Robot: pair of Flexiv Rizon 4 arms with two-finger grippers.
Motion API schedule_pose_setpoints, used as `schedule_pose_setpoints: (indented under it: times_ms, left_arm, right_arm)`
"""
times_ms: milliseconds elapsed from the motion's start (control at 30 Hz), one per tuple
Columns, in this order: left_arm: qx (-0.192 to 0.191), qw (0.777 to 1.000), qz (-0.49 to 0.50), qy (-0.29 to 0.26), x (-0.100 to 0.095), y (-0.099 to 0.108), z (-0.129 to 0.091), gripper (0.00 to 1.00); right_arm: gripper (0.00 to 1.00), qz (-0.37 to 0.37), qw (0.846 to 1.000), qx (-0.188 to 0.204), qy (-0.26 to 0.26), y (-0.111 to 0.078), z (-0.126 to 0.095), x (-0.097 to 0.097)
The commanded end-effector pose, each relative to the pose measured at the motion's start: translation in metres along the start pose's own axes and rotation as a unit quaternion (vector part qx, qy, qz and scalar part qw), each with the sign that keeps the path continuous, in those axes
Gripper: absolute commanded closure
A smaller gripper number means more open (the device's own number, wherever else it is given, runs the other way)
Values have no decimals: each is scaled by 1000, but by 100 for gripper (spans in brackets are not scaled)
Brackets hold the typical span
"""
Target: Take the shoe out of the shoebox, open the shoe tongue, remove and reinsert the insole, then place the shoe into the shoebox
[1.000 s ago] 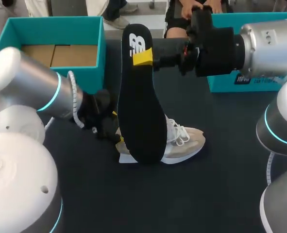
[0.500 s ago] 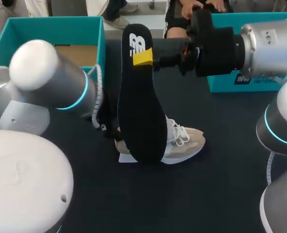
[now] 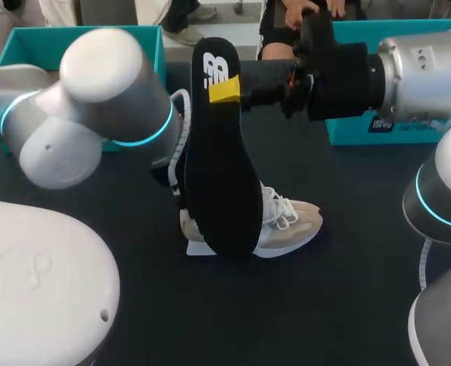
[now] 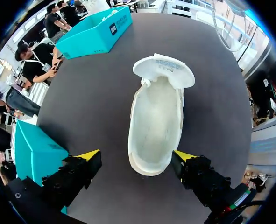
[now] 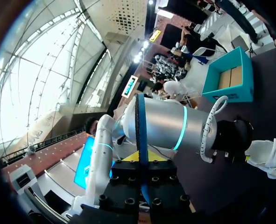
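Observation:
My right gripper point(image 3: 227, 91) is shut on the upper end of the black insole point(image 3: 221, 175), which hangs upright above the table in front of the beige shoe point(image 3: 290, 221). The right wrist view has the insole point(image 5: 140, 126) edge-on between that gripper's point(image 5: 141, 156) yellow tips. My left arm point(image 3: 126, 114) reaches in behind the insole, which hides its gripper in the head view. In the left wrist view, the left gripper point(image 4: 138, 161) is open above the shoe point(image 4: 156, 116), its tips flanking the heel without touching it. The shoe's tongue is folded forward and its inside is bare.
The open teal shoebox point(image 3: 145, 38) stands at the back left, close beside my left gripper's finger point(image 4: 32, 154). A second teal box part point(image 3: 355, 130) lies at the back right, behind my right arm point(image 3: 416, 72).
My left arm has swung up and to the right, bringing its gripper over the shoe's heel. The right arm and the insole have stayed put.

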State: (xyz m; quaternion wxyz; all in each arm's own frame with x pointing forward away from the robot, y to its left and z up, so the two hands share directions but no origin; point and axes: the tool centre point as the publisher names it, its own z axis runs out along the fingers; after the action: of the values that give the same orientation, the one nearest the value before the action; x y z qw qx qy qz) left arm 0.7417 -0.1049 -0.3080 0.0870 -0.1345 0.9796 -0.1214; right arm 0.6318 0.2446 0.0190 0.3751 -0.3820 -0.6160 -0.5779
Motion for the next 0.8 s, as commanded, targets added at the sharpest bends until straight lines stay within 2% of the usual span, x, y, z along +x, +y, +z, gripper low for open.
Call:
schedule_pose_setpoints:
  times_ms: [33,267,433,800]
  left_arm:
    - [-39,999,-6,14,-8,-6,-2,0]
    - [-65,998,0,19,-9,-10,7,0]
    - [-82,996,-1,45,-13,-17,18,0]
    - [-69,994,50,65,-4,-31,27,0]
  right_arm:
    - [100,0,1000,0,-1,0,3,0]
    - [100,0,1000,0,-1,0,3,0]
    - [100,0,1000,0,-1,0,3,0]
    - [100,0,1000,0,-1,0,3,0]
